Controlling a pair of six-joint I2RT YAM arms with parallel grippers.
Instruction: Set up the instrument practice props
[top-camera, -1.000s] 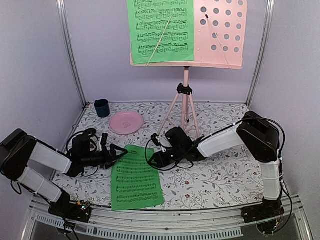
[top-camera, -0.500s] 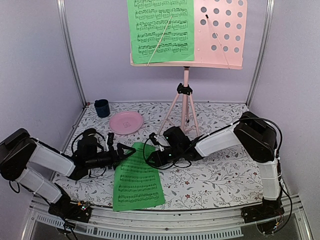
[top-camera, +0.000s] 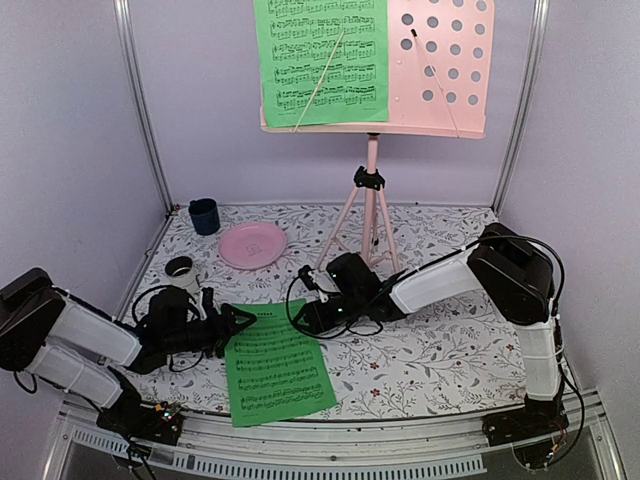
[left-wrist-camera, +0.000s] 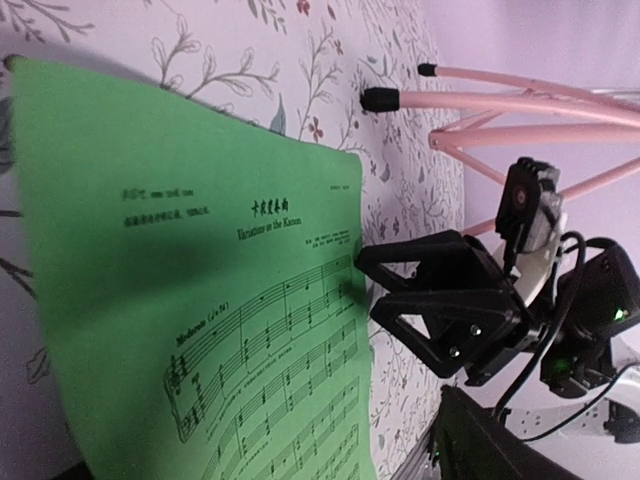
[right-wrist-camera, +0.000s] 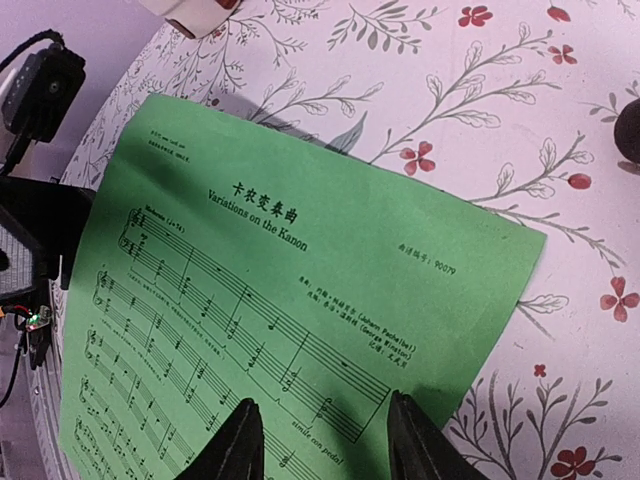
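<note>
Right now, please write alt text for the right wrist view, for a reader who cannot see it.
A green sheet of music, titled Variations on the Kanon, lies on a flowered tablecloth. The right gripper is open over the page, its two fingers at the bottom of the picture.

On my screen the loose paper music sheet (top-camera: 278, 362) is bright green, printed with black staves and a black title. The second paper music sheet (top-camera: 322, 60) is the same green with black staves. The perforated stand desk (top-camera: 440, 60) is pale pink, patterned with rows of round holes. Its slim tripod (top-camera: 372, 150) is pink with a black collar and black feet. I see the tablecloth (top-camera: 440, 350) as white with grey leafy sprigs and small red flowers. The round plate (top-camera: 253, 244) is pink, the small cup (top-camera: 204, 215) dark blue. The left arm (top-camera: 90, 330) and right arm (top-camera: 430, 285) show white shells and black joints.
</note>
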